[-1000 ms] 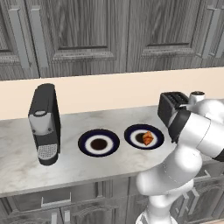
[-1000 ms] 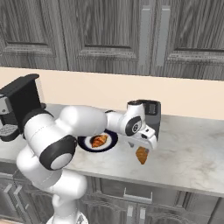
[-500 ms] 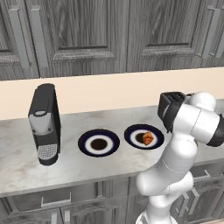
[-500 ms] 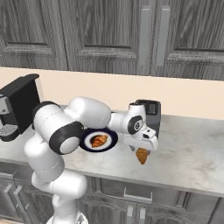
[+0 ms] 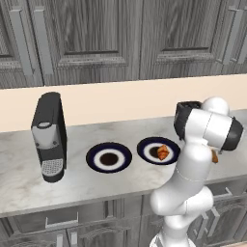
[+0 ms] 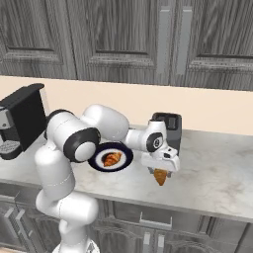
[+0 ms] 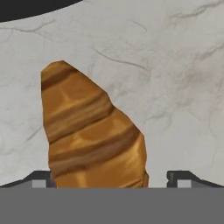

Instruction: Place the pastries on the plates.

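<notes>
Pastries, two: first pastry (image 6: 160, 176) lies under the gripper (image 6: 160, 173) on bare marble counter (image 6: 217, 178), right of the plates; second pastry (image 6: 112, 158) lies on the right-hand plate (image 6: 126, 160), golden-brown, roughly centred on the dark middle.

Plates, two: right-hand plate holds the second pastry; left-hand plate (image 5: 109, 157) stands bare just beside it on the counter, dark rim, white ring, brown centre; in the right base view the arm covers this plate and part of the other.

Left base view: both plates side by side, the plated pastry, and the first pastry as an orange sliver (image 5: 214, 156) past the arm's elbow; black coffee machine (image 5: 48, 135) at the left end of the counter, well apart from the plates.

Right base view: gripper pointing down, first pastry below it, on the counter surface; dark toaster-like appliance (image 6: 167, 129) against the wall behind the hand.

Hand view: first pastry (image 7: 89, 132) in close detail, striped brown and orange, its base between the two dark fingertips (image 7: 40, 178), one tip either side, its pointed end reaching away toward the marble; fingers open around the pastry; dark arc of a plate rim (image 7: 30, 8) at the top left corner.
</notes>
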Controlling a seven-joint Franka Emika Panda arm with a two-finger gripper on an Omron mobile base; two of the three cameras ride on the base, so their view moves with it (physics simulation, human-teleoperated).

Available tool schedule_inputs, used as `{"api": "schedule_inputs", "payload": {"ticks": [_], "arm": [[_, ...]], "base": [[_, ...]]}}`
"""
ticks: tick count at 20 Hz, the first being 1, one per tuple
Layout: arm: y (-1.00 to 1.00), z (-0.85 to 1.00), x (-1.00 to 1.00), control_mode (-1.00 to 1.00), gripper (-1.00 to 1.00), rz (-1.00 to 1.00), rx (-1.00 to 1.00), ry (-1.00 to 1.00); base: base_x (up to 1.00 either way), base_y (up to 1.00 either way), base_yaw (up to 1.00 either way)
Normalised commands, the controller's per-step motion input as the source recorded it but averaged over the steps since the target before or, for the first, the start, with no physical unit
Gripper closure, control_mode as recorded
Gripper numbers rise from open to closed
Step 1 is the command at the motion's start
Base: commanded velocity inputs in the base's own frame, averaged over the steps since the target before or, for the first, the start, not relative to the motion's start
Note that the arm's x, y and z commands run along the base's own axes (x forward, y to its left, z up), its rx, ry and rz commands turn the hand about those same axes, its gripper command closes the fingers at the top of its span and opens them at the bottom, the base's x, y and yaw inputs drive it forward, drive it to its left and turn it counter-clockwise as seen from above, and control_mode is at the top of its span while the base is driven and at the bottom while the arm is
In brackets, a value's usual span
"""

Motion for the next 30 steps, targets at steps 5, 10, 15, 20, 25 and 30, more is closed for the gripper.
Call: {"api": "schedule_inputs", "payload": {"ticks": [5, 10, 15, 20, 25, 30], "arm": [[-0.09, -0.24, 0.0, -1.0, 1.0, 0.01, 0.0, 0.0], [-0.01, -0.07, 0.0, -1.0, 1.0, 0.0, 0.0, 0.0], [0.0, 0.26, -0.18, -1.0, 1.0, 0.02, 0.0, -0.05], [0.12, 0.56, -0.35, -1.0, 1.0, 0.02, 0.0, -0.09], [0.58, 0.36, -0.29, -1.0, 1.0, 0.03, 0.0, -0.01], [0.83, 0.21, -0.25, -1.0, 1.0, 0.03, 0.0, -0.01]], "base": [[0.0, 0.0, 0.0], [0.0, 0.0, 0.0], [0.0, 0.0, 0.0], [0.0, 0.0, 0.0], [0.0, 0.0, 0.0], [0.0, 0.0, 0.0]]}}
